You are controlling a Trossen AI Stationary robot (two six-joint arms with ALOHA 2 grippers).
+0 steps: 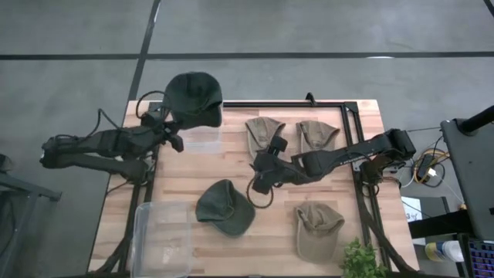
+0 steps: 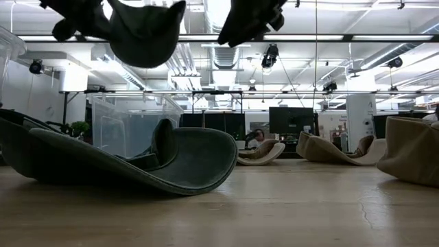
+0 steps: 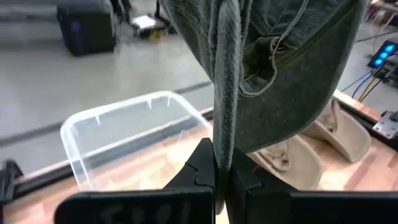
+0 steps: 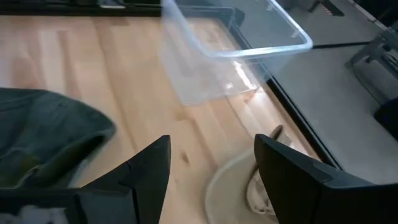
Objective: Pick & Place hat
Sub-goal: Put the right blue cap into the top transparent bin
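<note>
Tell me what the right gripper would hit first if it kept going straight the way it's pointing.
Probably bare table: the open right gripper points down at the wood between the green hat and a tan hat. The clear bin lies farther on.

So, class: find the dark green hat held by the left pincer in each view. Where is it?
High view: dark green hat at the table's far-left corner.
Low view: hanging at top left.
Left wrist view: draped from the shut left pincer, filling the upper middle.
Right wrist view: not in it.
Shared landmark: clear bin.
</note>
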